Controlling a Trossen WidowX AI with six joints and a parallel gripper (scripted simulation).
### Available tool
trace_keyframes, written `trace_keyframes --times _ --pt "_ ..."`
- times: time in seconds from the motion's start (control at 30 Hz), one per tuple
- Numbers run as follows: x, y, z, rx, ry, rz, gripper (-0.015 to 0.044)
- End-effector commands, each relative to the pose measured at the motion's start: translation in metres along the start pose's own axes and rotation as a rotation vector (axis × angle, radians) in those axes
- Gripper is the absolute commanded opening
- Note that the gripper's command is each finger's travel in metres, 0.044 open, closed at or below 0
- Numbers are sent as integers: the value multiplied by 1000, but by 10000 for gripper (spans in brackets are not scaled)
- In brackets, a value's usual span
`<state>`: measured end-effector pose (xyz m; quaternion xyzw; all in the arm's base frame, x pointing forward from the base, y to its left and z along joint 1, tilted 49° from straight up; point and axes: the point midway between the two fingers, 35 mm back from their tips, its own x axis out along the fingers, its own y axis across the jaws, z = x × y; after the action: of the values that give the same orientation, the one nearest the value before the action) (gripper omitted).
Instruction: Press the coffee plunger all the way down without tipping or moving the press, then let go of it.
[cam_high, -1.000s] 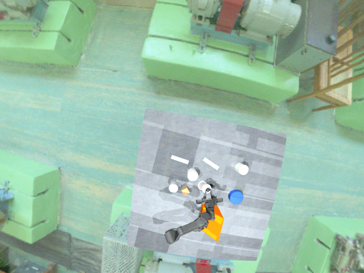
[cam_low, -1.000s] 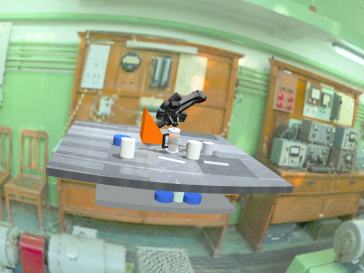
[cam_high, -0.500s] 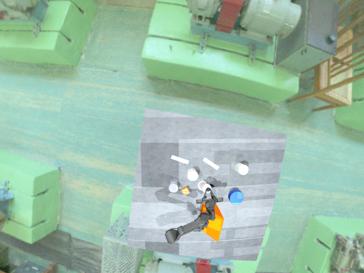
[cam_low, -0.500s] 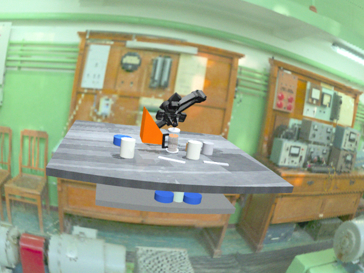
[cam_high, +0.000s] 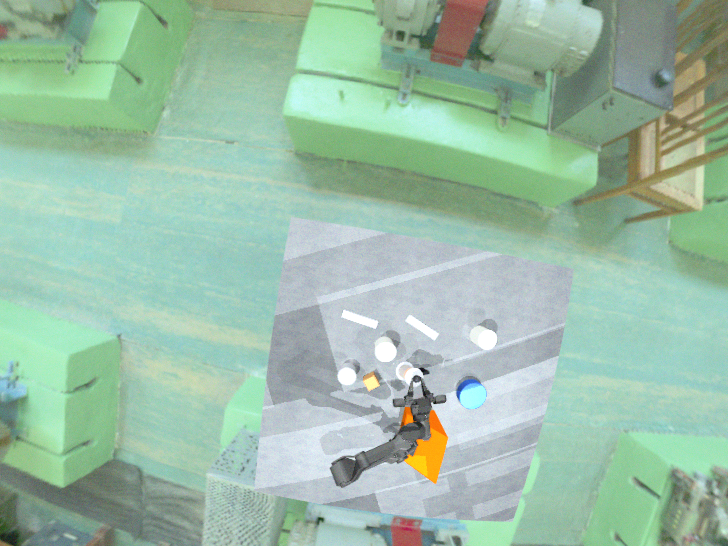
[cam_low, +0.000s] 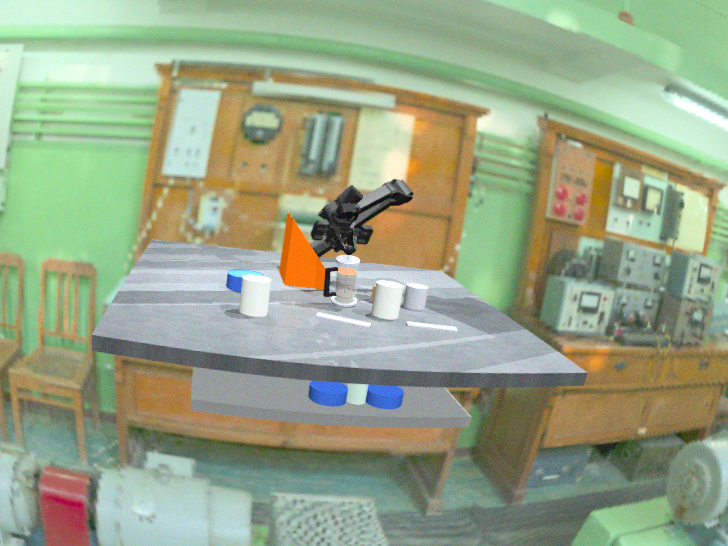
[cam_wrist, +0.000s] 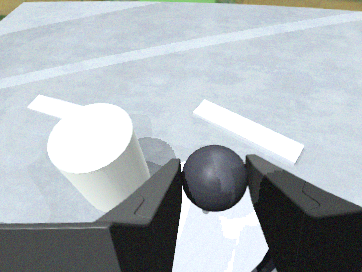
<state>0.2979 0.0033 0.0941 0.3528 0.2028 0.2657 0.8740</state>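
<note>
Top: the gripper (cam_high: 418, 376) is seen directly over the coffee press (cam_high: 405, 371). Exterior: the press (cam_low: 346, 282) stands upright just below it. Wrist: the dark plunger knob (cam_wrist: 215, 177) is clamped between both fingers, narrowly parted.

Beside the claw (cam_wrist: 215, 172), a white cylinder (cam_wrist: 95, 150) crowds its left; an orange wedge (cam_low: 299, 255) stands behind. Ahead, only flat white strips (cam_wrist: 248, 130) lie on the desk (cam_wrist: 280, 65).

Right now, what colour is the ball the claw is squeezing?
Dark grey knob, seen best in the wrist view.
</note>
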Motion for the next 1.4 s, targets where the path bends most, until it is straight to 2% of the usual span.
trace_keyframes --times 0.0,0.17,0.57,0.6,0.73,0.87,1.07,1.37 --pt "0 0 0 0 0 0 116" --pt "0 0 0 0 0 0 116" --pt "0 0 0 0 0 0 431" --pt "0 0 0 0 0 0 440" --pt "0 1 2 -8 -3 -1 440" --pt "-8 -4 22 14 -55 -27 440" --pt "-18 -7 29 26 -34 -41 440" --pt "-59 20 57 10 12 -3 440"
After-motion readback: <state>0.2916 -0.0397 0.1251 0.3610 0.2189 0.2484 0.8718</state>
